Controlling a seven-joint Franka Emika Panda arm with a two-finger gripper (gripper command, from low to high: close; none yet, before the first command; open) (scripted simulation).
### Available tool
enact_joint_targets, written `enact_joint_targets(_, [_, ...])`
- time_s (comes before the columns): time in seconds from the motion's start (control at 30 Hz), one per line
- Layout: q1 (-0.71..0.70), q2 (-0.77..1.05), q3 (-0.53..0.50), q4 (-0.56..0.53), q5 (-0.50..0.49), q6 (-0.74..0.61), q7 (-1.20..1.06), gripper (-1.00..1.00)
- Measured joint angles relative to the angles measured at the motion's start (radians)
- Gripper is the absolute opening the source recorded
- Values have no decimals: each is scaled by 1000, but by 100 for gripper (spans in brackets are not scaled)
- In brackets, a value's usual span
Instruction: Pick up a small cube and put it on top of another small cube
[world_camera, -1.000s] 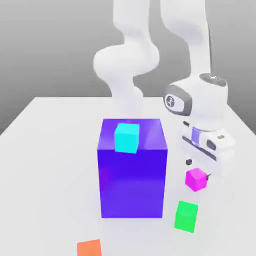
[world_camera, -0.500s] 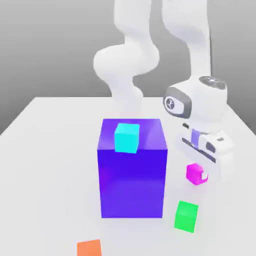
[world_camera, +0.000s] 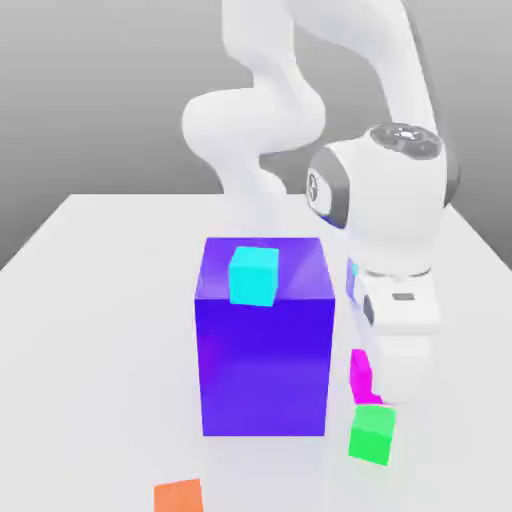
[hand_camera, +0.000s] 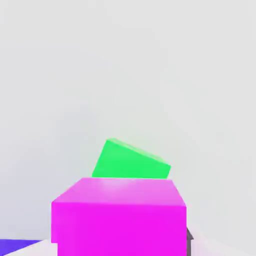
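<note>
Glossy white rounded arm (world_camera: 262, 110), grey joint ring with small round emblem, boxy white wrist housing.

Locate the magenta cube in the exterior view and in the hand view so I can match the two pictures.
Exterior view: the magenta cube peeks out under the hand, just above the green cube, to the right of the big blue block.
Hand view: the magenta cube fills the near foreground.
Shared landmark: the green cube, right beyond the magenta one in the hand view.
</note>
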Motion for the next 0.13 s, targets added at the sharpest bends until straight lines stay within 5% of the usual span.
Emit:
enact_joint_targets(0.03, [-3,33,5,2,7,30,-5,100])
enact_joint_targets(0.13, [-3,33,5,2,7,30,-5,100])
